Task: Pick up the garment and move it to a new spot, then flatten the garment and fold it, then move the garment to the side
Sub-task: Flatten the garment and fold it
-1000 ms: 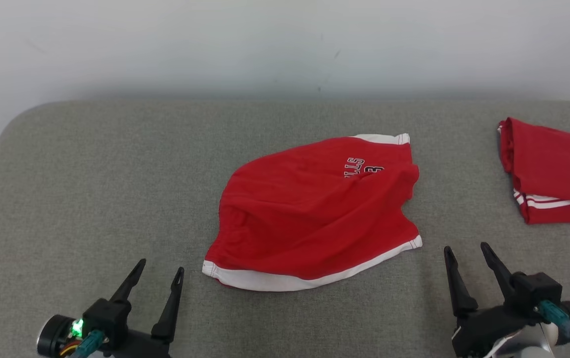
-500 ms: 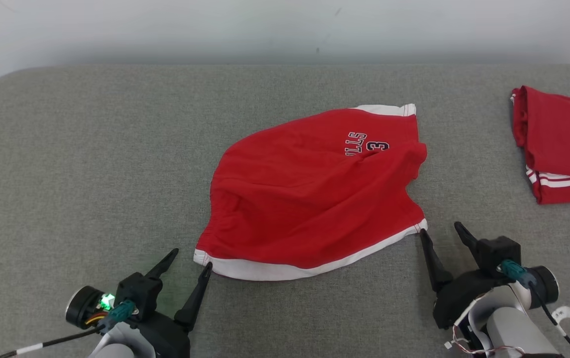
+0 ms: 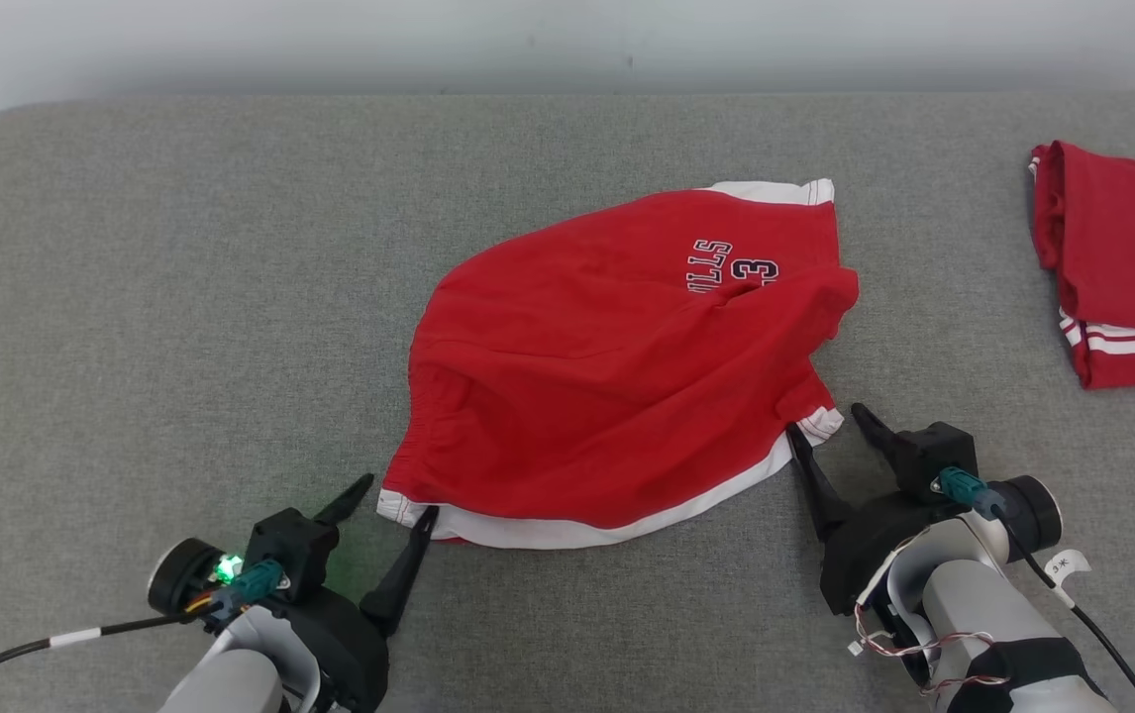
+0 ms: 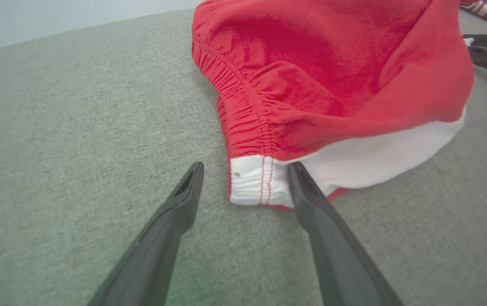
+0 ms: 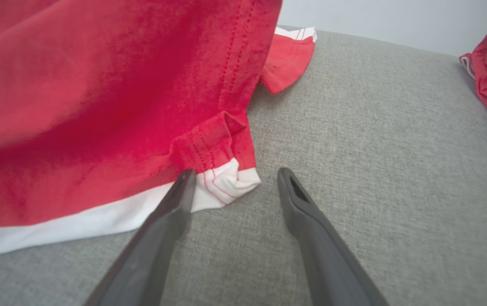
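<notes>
Near the middle of the grey padded table point(image 3: 181, 297), a little toward its right side: red shorts point(image 3: 607, 376), rumpled and humped rather than flat. Along the near hem, a white band point(image 3: 567, 532); more white trim at the far right corner. Dark lettering point(image 3: 726, 267) sideways on the far right part, partly tucked under a fold of cloth.

At the near left corner of the shorts, the left gripper point(image 3: 399, 495), low over the table, jaws spread wide and clasping nothing. Seen from the left wrist, the same gripper point(image 4: 247, 165) with the stitched white corner lying between its fingers point(image 4: 175, 221), the right one touching or just over the band, the left one on bare table beside the gathered waist seam. On its body, a small green light point(image 3: 227, 568).

At the near right corner, the right gripper point(image 3: 825, 418), likewise spread apart and empty. From the right wrist point(image 5: 237, 171), a bunched white corner just at the left fingertip, poking into the gap; the right finger over bare grey fabric.

At the table's right edge, well apart from the shorts, a second red garment point(image 3: 1122, 267) with white stripes, folded. Beyond the far edge, a pale wall point(image 3: 330, 40).
</notes>
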You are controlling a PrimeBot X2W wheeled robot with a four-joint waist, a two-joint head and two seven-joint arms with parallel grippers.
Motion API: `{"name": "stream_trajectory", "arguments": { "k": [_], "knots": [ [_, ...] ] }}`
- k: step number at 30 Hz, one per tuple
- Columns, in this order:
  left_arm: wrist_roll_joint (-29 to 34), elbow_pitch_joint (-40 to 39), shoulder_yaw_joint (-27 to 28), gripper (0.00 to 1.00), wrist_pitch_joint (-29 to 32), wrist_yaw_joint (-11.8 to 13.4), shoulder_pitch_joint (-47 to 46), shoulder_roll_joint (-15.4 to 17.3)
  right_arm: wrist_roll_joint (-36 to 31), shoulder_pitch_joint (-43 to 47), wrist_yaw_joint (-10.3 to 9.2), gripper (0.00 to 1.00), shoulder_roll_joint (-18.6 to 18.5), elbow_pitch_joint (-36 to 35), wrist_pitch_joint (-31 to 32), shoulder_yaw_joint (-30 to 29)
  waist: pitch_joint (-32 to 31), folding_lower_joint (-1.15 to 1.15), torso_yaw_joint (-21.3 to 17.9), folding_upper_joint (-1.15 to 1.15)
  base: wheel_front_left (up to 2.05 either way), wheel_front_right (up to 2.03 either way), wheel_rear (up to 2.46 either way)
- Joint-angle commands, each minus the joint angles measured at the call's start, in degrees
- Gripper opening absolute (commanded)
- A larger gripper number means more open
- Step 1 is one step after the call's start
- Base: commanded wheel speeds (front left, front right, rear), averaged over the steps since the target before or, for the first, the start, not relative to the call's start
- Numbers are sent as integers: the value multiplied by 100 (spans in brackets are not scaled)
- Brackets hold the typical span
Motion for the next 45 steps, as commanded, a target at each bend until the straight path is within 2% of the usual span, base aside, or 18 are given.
{"name": "stream_trajectory", "arguments": {
  "k": [1,3,4,7,12,20,26,31,32,34,35,38,45],
  "knots": [
    [-108,12,-93,99,-18,12,-41,19,53,-39,4,55,39,105,-11,65,14,-1,1,-1,0,0,0],
    [-264,15,-209,10,-17,12,-100,52,108,-84,3,7,38,230,-21,132,20,-1,4,-1,0,0,0],
    [-323,37,-286,0,-17,12,-99,71,129,-108,3,0,36,281,-29,162,16,-1,-3,-1,0,0,0],
    [-453,-93,-333,0,-17,12,-77,92,245,-128,-3,0,-26,303,-96,166,-47,-1,3,-1,0,0,0],
    [-357,-530,13,0,-18,12,355,119,421,171,-3,0,-117,3,-149,152,-319,-1,24,-1,0,0,0],
    [-11,-1294,605,0,-18,13,995,266,623,952,-3,0,-398,-1313,-156,24,-727,-1,-46,-1,0,0,0],
    [25,-1857,741,0,-18,12,589,459,738,827,-3,0,-567,-2370,179,-11,-714,-1,-165,-1,0,0,0],
    [-242,-2065,424,0,38,12,-588,785,869,177,-3,0,-642,-3111,731,-104,-325,-1,-286,-1,0,0,0],
    [-242,-2065,424,0,38,12,-588,785,869,177,-3,0,-642,-3111,731,-104,-325,-1,-286,-1,0,0,0],
    [-450,-2118,309,0,154,12,-1236,922,935,-246,-3,0,-641,-3268,952,-183,-56,-1,-341,-1,0,0,0],
    [-743,-2087,185,0,276,13,-1935,1042,990,-748,-3,0,-596,-3311,1135,-265,232,-1,-397,-1,0,0,0],
    [-1050,-1986,-42,0,511,13,-3049,1286,1020,-1583,-3,0,-462,-3257,1441,-385,753,-1,-508,-1,0,0,0],
    [-1859,-1445,-437,0,947,13,-5488,1564,1146,-3858,-3,0,-40,-2668,2027,-790,1813,-1,-714,-1,0,0,0]
  ]
}}
